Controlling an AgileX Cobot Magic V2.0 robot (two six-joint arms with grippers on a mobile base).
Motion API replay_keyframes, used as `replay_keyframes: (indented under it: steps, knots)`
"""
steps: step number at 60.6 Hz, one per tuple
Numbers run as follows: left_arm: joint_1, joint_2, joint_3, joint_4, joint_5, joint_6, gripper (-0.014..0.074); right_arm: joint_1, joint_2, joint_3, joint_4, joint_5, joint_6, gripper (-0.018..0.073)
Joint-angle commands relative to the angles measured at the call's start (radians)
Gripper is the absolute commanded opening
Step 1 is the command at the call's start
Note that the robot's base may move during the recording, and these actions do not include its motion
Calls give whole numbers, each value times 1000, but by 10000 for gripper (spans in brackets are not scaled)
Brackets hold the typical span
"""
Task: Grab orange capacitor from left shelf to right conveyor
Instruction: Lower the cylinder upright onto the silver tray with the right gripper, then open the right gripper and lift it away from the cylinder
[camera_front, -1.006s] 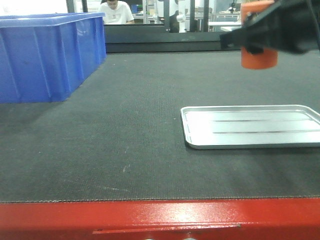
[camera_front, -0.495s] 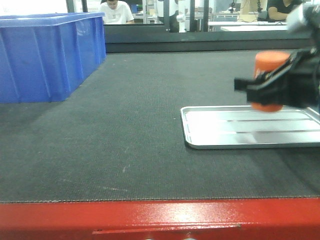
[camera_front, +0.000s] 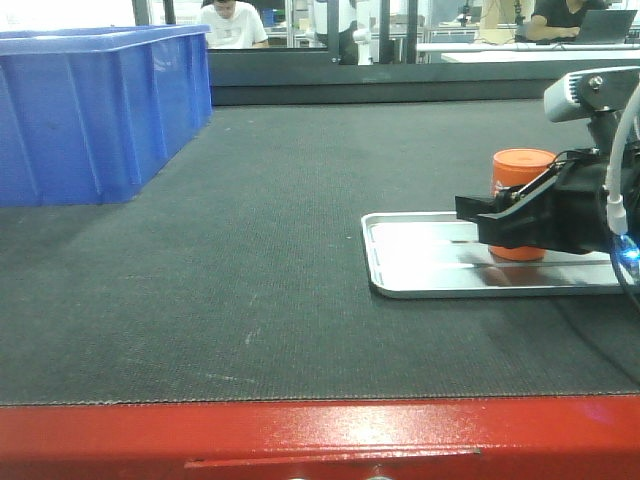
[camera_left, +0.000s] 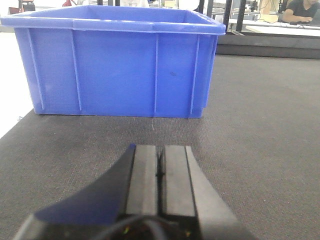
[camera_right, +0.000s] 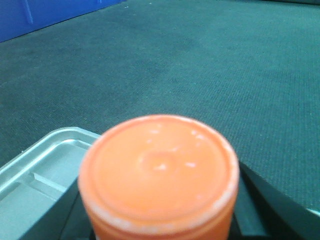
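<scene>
The orange capacitor (camera_front: 522, 168) stands upright with its base down on the silver tray (camera_front: 420, 282), which lies on the right conveyor (camera_front: 280, 250). My right gripper (camera_front: 508, 224) is shut on the capacitor, its dark fingers (camera_right: 260, 202) hugging both sides. From the right wrist view I look down on the capacitor's round orange top (camera_right: 159, 165), with the tray's corner (camera_right: 40, 165) at lower left. My left gripper (camera_left: 160, 150) is shut with nothing in it, low over the belt in front of a blue bin (camera_left: 115, 70). The left shelf is out of view.
A large blue plastic bin (camera_front: 90, 110) stands at the belt's far left. The conveyor's red metal edge (camera_front: 300, 435) runs along the front. People sit at desks beyond the belt's far end.
My right gripper has come down with the orange capacitor, from high above the tray to the tray's surface.
</scene>
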Motion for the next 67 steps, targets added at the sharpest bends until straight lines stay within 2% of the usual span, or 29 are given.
replay_keyframes:
  steps: [1, 3, 15, 31, 49, 56, 59, 67]
  knots:
    - [0, -9, -5, -3, -90, -2, -127, -7, -33, -17, -19, -125, -8, 189]
    - [0, -9, -5, -3, -90, -2, -127, -7, -33, -17, -18, -125, -8, 225]
    - [0, -9, -5, -3, -90, -2, -127, -7, -48, -4, -18, -120, -8, 639]
    - [0, -9, -5, -3, -90, -2, -127, -7, -122, 28, -18, -64, -1, 624]
    - [0, -9, -5, -3, -90, -2, -127, -5, -355, 145, -18, 47, 92, 624]
    - [0, -9, -5, -3, -90, -2, -127, -4, -510, 179, -33, 192, 175, 611]
    - [0, -9, -5, -3, -90, -2, -127, -4, -599, 177, -63, 312, 237, 573]
    - [0, -9, -5, -3, -90, -2, -127, -4, -829, 158, -118, 590, 324, 382]
